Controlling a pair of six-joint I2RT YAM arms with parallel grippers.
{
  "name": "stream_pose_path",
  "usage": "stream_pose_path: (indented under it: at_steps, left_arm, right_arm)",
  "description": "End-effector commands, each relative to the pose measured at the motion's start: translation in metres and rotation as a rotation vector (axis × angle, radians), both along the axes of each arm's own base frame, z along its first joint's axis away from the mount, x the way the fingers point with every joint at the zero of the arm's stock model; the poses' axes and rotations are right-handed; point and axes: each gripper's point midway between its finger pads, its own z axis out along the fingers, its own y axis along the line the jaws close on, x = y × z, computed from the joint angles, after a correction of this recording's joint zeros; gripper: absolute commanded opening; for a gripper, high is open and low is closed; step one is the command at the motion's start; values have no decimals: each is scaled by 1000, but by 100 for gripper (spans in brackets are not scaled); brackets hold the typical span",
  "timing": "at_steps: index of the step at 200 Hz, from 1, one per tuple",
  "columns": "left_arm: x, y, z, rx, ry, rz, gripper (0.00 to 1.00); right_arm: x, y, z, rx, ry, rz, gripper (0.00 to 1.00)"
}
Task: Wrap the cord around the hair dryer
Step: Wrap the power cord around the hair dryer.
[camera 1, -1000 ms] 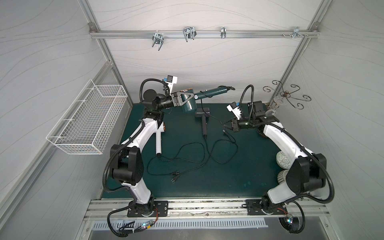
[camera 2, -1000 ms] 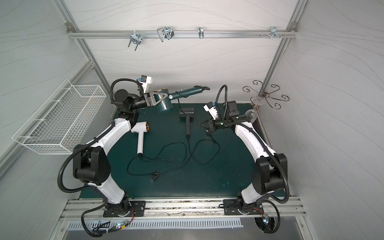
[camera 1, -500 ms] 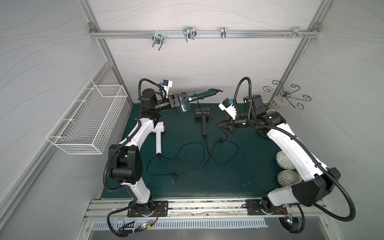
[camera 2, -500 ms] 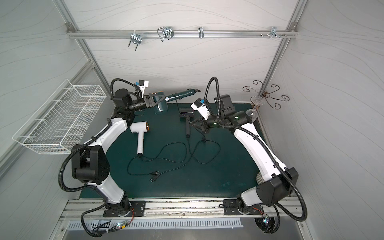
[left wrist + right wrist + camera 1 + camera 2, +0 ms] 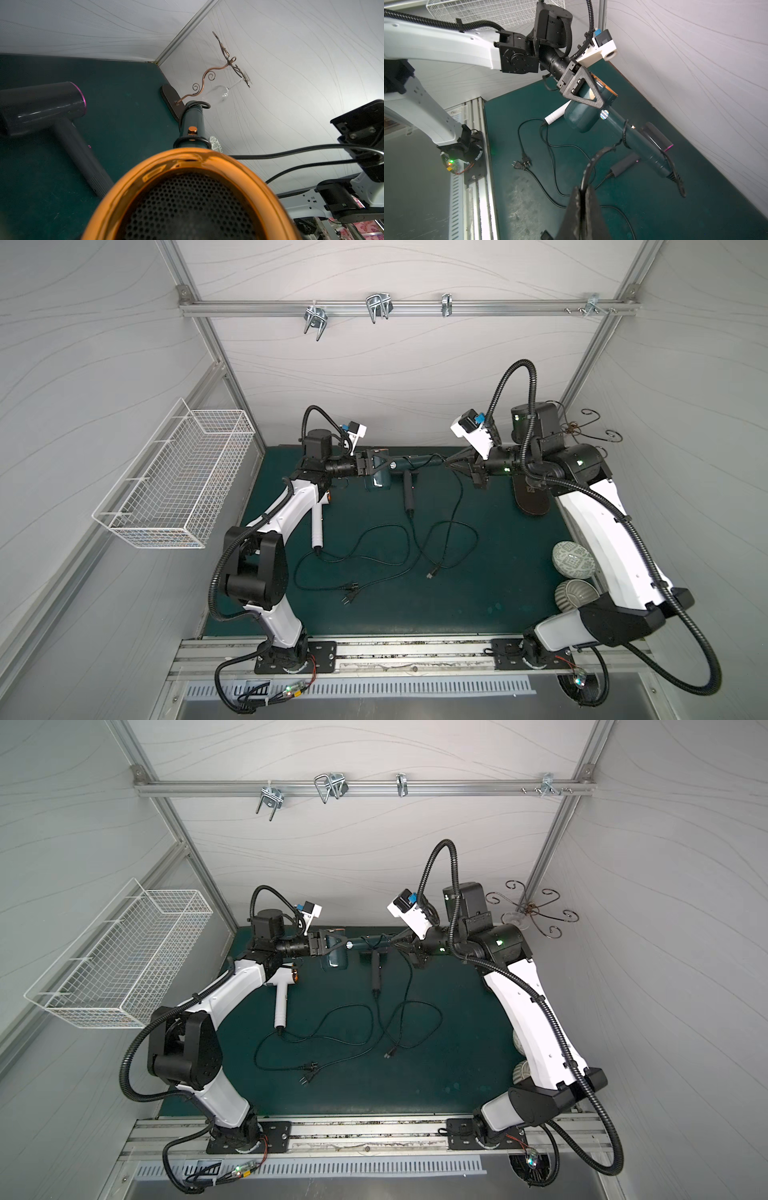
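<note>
- A wire basket [image 5: 174, 485] hangs on the left wall.
- The left gripper [image 5: 380, 466] clamps the head of the teal hair dryer [image 5: 411, 463]. The dryer is raised over the back of the green table [image 5: 478, 605], with its handle pointing right.
- Only the left wrist view shows the dryer's perforated grille [image 5: 187, 209]. It also shows two turns of cord [image 5: 192, 139] around the handle.
- In the right wrist view, the right gripper [image 5: 583, 192] has its fingers [image 5: 593, 209] closed on the cord.
- White panelled walls enclose the table.
</note>
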Motion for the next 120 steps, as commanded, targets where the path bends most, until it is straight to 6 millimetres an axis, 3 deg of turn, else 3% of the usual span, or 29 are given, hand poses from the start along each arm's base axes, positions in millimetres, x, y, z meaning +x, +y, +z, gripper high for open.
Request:
stream_pose_path:
  at_steps: [1,30,56,87,120]
  left_arm:
    - [5,0,-6,66,-58,21,0]
    - [-13,-8,-14,88,-43,-3,0]
    - [-34,-14,-16,106,-33,-40,0]
    - [-63,-27,-9,102,-43,-124,0]
    - [-92,-47,1,78,-45,-234,0]
  right_arm:
    - [-4,-5,21,-24,-110,8,0]
    - [13,-17,31,-87,-203,-60,0]
    - [42,-32,38,-171,-301,-158,0]
    - [77,-45,58,-193,-412,-245,0]
    - [104,-46,68,-156,-451,-259,0]
